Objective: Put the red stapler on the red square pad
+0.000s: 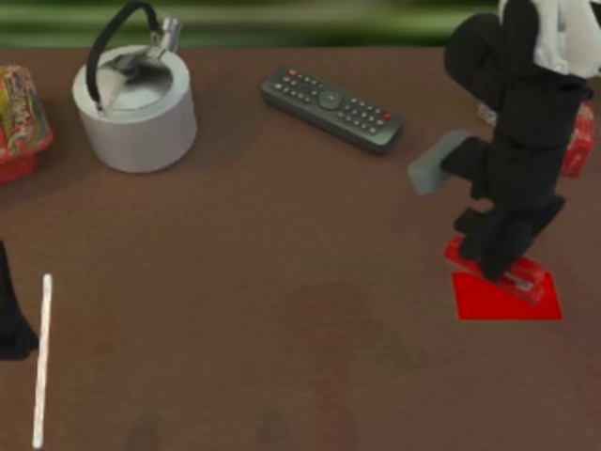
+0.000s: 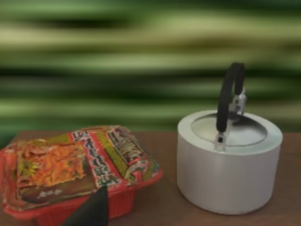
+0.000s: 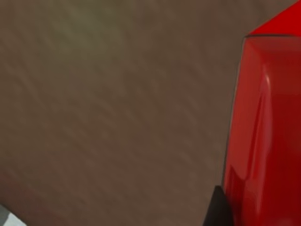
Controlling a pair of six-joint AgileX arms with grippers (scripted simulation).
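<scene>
My right pincer (image 1: 498,268) is in the air at four o'clock above the surface, gripping the red stapler (image 1: 519,278), which overlaps the red square pad (image 1: 507,299)'s upper edge. Still holding; release, I reckon, comes later. Left arm parked at nine o'clock.

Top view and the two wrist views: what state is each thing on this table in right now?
Red stapler: held in the air near the red square pad, in the right gripper.
Kettle: upright, lid on, handle raised.
Remote: flat, buttons up.
Noodle tray: sealed, lying flat.
White stick: lying flat.
Left gripper: parked at the left edge.
</scene>
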